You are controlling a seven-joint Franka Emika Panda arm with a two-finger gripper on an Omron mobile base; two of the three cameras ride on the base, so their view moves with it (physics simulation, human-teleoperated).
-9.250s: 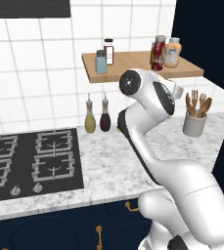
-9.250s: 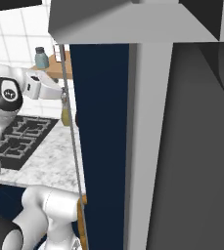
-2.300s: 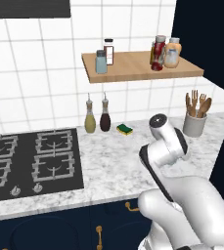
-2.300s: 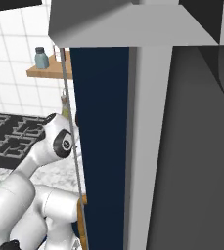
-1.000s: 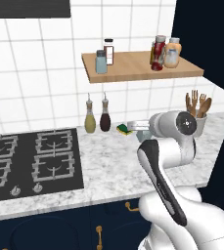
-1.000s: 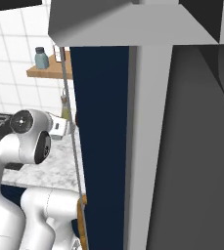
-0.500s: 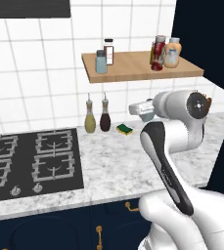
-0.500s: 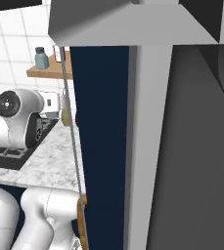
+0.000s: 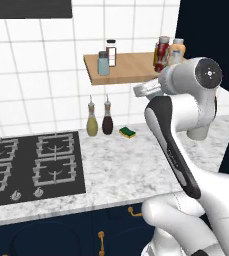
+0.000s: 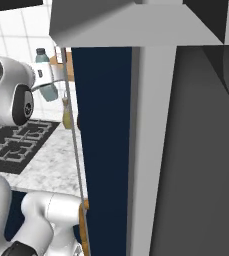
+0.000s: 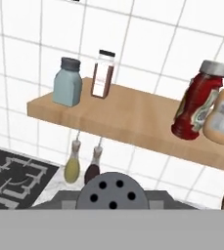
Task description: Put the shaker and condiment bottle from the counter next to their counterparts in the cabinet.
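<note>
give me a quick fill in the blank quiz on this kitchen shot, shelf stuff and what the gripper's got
1. The gripper is shut on a shaker whose perforated cap is ____ in colour.
2. On the shelf, the blue-grey shaker stands at its ____ end in the hand view.
3. The red bottle stands on the ____.
4. Below the shelf, two slim bottles stand on the counter beside a yellow and green ____.

Missing words: grey; left; shelf; sponge

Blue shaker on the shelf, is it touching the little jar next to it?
Apart. The hand view shows bare shelf between the blue shaker and jar.
</note>
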